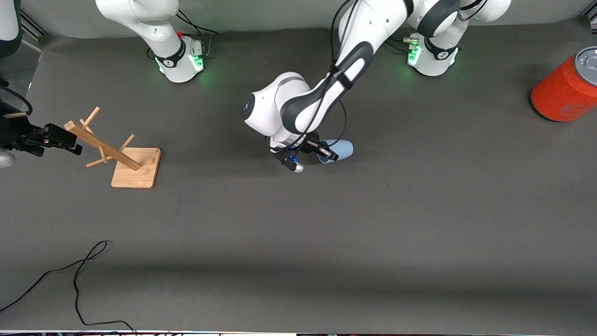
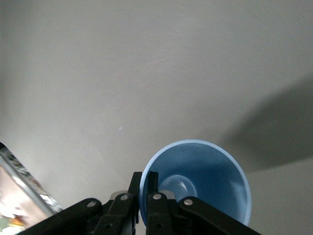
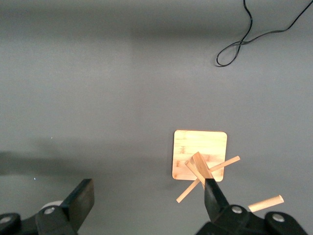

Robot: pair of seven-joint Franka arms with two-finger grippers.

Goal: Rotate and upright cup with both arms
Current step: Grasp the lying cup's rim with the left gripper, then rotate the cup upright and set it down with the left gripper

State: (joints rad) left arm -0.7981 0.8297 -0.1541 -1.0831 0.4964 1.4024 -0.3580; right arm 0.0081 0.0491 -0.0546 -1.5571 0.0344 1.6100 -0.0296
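Cup (image 1: 339, 149) was held on its side above the grey worktop (image 1: 326, 242), near the middle, well apart from everything else I could see. In the front view its open mouth faced about eight o'clock and its narrow base pointed about two o'clock. From the left wrist view I looked straight into the mouth of the cup (image 2: 195, 188), pale blue inside with the round bottom visible.

I had the left tool (image 1: 325, 152) down at the rim of the cup, its arm reaching in from the base at one o'clock of the cup in the front view. In the left wrist view the fingers (image 2: 155, 208) were pinching the rim wall, one pad inside the mouth and one outside, pressed close together on it.

The wooden rack (image 1: 122, 156) stood toward the right arm's end of the worktop, at roughly nine o'clock from the cup in the front view, a square base with a post and pegs. My right tool (image 1: 58, 137) hung over that rack and waited, its fingers (image 3: 80, 200) spread wide, with the rack (image 3: 200, 154) showing beside one of them in the right wrist view.

An orange cylinder (image 1: 562, 91) with a grey lid lay at the left arm's end, about two o'clock from the cup. A black cable (image 1: 77, 275) curled on the worktop nearer the front camera than the rack, at about eight o'clock from the cup.
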